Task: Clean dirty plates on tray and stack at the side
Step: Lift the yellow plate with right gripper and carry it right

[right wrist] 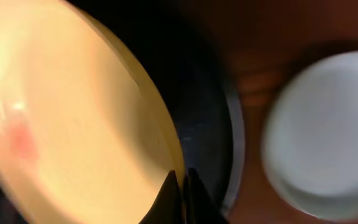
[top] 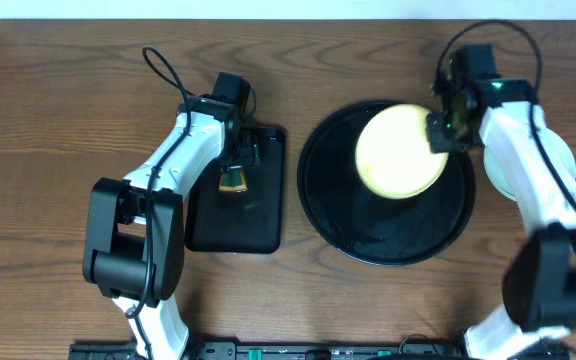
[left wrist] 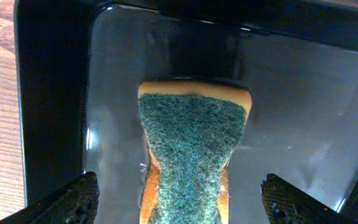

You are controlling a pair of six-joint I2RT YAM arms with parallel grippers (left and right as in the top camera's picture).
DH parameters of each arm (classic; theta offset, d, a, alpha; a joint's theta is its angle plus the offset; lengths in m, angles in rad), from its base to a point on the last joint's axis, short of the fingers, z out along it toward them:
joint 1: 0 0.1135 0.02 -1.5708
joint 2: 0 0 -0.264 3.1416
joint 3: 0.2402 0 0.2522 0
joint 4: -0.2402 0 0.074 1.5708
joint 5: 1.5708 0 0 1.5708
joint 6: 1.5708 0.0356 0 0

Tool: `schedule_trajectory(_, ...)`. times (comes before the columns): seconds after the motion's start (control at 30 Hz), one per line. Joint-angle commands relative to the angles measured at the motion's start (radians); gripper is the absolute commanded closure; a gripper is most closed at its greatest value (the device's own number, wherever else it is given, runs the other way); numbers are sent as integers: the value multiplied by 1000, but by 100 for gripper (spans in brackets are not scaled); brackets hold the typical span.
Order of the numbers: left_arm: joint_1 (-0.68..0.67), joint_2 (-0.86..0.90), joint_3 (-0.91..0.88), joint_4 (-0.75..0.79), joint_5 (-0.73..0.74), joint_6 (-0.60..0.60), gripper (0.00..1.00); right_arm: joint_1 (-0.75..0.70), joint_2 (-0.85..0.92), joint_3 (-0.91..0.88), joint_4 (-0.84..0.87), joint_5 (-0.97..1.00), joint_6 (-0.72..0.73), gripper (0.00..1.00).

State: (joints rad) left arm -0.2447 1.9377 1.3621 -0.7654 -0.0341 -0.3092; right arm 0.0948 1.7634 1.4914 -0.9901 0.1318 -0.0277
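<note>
Round black tray (top: 388,228) sits right of centre on the wood table (top: 58,120), yellow plate (top: 398,152) over its upper half. Right gripper (top: 440,130) at that plate's right rim. Pale plate (top: 564,152) off-tray further right, mostly hidden by the right arm. Left gripper (top: 236,168) over the rectangular black tray (top: 233,225), sponge (top: 233,181) just below it

Overhead, the light is even, yet the yellow plate (top: 400,152) looks washed out. The right wrist view is dim and blurred; in the left wrist view the rectangular tray (left wrist: 303,112) shows soft glare.
</note>
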Motion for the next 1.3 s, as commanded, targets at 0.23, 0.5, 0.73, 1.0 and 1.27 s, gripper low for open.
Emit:
schedule_trajectory(0.23,0,6,-6,-3,-19,10,15,206,-140,20,-25,496,16,99)
schedule_trajectory(0.5,0,6,-6,-3,-19,10,15,489,-140,-4,-28,983,188,99)
schedule_trajectory(0.73,0,6,-6,-3,-19,10,15,692,-140,-44,-42,1266,362,99)
schedule_trajectory(1.0,0,6,-6,-3,-19,10,15,778,-140,-111,-35,1368,396,99)
schedule_trajectory(1.27,0,6,-6,-3,-19,10,14,779,-140,-159,-16,1365,443,99)
